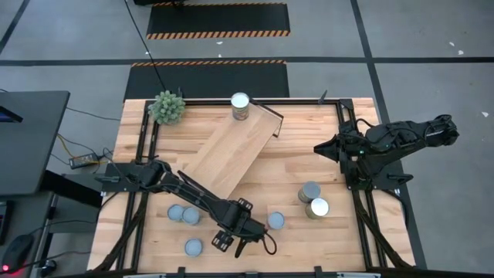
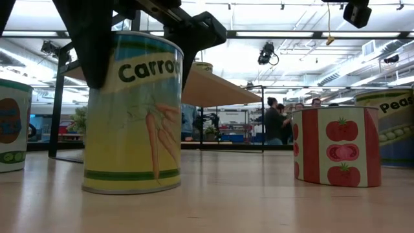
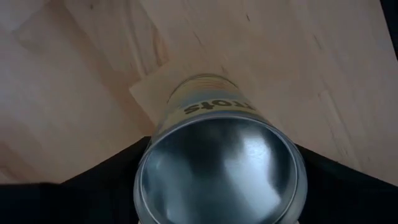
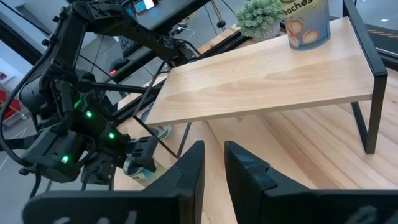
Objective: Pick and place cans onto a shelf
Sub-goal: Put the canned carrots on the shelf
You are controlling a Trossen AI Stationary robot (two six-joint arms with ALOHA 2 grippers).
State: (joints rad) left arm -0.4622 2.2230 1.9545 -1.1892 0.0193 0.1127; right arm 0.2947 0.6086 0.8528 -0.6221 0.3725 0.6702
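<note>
A yellow can labelled with carrots [image 2: 132, 116] stands upright on its base near the table's front edge. Its silvery top [image 3: 221, 168] fills the left wrist view. My left gripper [image 1: 245, 239] hangs over it, pointing down, with a finger on either side of the can. The shelf [image 1: 231, 150] is a light-wood board on black frame ends [image 4: 370, 93] and lies aslant across the table's far middle. One can [image 1: 241, 106] stands on the shelf's far end. My right gripper [image 4: 214, 152] waits raised at the right side, slightly open and holding nothing. My left gripper has the carrot can's upper wall [image 2: 119, 68] pinched between its two fingers [image 2: 90, 52], one on each opposite side just below the rim [image 3: 142, 168]. The fingers come from above, pointing down. The can is upright with its base on the table.
Loose cans stand on the table: two at the front left [image 1: 183, 214], one nearer the front edge [image 1: 193, 246], one beside my left gripper [image 1: 275, 221], and two at the right [image 1: 312, 199]. A spiky green plant [image 1: 167, 106] sits at the far left corner. People stand in the room beyond [image 2: 275, 120].
</note>
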